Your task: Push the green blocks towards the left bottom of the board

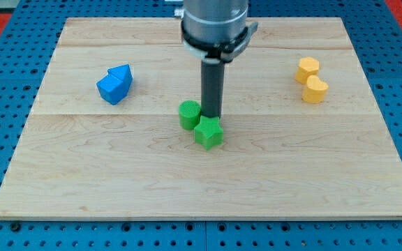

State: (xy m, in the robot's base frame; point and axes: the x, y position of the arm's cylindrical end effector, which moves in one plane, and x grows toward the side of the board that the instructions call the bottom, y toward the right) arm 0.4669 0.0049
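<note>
The green cylinder (pixel 189 114) and the green star-shaped block (pixel 209 132) sit touching each other near the middle of the surface (pixel 117 188), the cylinder a little nearer the view's top and left, the star lower and to the right. Both are well apart from the bottom-left corner, so the push is judged to have most of its way still to go.

My tip (pixel 211 116) stands just behind the pair, on their top-right side, wedged close to where the two meet; its very end is partly hidden by the star. There is no claw on this arm, only the rod, so nothing is spread or pinching.

The likely trouble is that the tip bears on two loose blocks at once. If the line of push drifts off the seam, one block may slip round the rod: the cylinder could roll off towards the view's left, or the star could pivot on a point and slide towards the bottom edge alone. Then the pair would split and need gathering again.

Two blue blocks (pixel 115 84), touching, lie near the left edge, above the diagonal to the corner; a push aimed too far left might brush them. Two yellow blocks (pixel 311 79) sit near the right edge, well out of the way.
</note>
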